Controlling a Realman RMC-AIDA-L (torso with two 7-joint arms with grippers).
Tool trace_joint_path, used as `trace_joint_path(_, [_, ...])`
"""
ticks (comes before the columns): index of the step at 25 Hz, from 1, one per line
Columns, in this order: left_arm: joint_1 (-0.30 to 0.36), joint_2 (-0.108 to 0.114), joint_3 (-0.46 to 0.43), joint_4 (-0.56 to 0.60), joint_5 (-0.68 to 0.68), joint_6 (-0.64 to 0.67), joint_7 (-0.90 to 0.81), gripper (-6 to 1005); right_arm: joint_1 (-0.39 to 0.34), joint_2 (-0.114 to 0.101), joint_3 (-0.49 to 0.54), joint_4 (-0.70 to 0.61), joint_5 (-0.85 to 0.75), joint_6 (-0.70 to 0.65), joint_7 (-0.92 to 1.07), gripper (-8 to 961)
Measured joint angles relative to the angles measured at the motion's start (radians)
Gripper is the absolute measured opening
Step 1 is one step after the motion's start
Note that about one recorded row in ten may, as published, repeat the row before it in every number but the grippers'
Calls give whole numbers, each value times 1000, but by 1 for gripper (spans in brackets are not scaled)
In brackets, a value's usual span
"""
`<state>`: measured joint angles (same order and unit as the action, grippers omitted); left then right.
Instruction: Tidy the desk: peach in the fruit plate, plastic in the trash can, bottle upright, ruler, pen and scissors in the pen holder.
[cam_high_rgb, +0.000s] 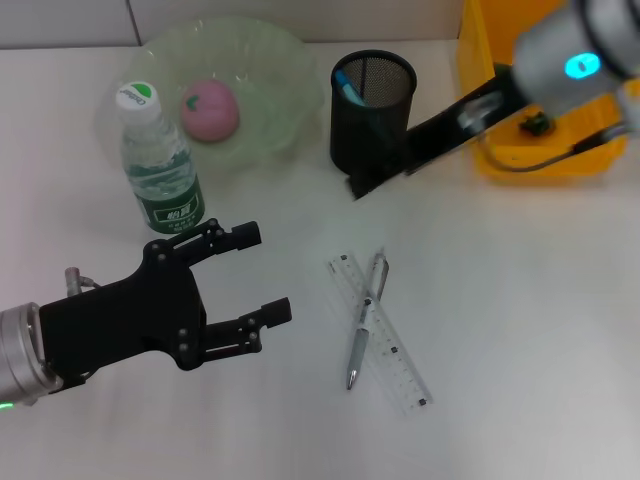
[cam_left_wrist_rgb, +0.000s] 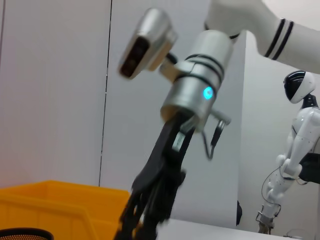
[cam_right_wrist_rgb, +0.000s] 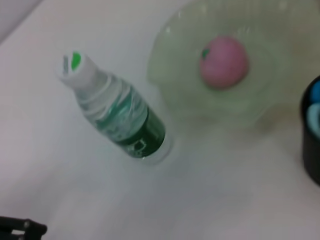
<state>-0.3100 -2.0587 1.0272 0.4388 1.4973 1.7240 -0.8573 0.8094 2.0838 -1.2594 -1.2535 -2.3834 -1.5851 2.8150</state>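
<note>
Pen and ruler left on the desk (cam_high_rgb: 520, 330); my left gripper (cam_high_rgb: 262, 275) is the nearer one.

The pen (cam_high_rgb: 364, 322) lies crossed over the ruler (cam_high_rgb: 380, 333), both with long axes running away from me, just to the right of the left gripper, whose fingers are spread open and hold nothing; the right gripper (cam_high_rgb: 356, 187) sits by the pen holder (cam_high_rgb: 372, 110), and I cannot tell its state; I judge 2 items remain.
</note>
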Motion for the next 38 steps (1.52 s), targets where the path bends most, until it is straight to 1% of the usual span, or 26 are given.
trace_joint_path(3, [0, 0, 0, 0, 1, 0, 0, 835, 44, 1, -73, 111, 0, 63, 13, 817])
trace_joint_path(5, [0, 0, -1, 0, 2, 1, 0, 835, 66, 2, -120, 161, 0, 100, 27, 815])
trace_joint_path(9, [3, 3, -1, 0, 3, 1, 0, 835, 96, 5, -204, 234, 2, 159, 59, 811])
trace_joint_path(13, [5, 3, -1, 0, 4, 2, 0, 835, 103, 7, -280, 280, 3, 226, 100, 807])
trace_joint_path(20, [5, 3, -1, 0, 5, 2, 0, 835, 92, 8, -306, 351, 54, 317, 106, 799])
trace_joint_path(27, [4, 3, 2, 0, 5, -2, 0, 835, 97, 9, -376, 394, 72, 382, 120, 792])
trace_joint_path(38, [1, 3, -1, 0, 4, -5, 0, 835, 111, 8, -452, 413, 84, 428, 137, 780])
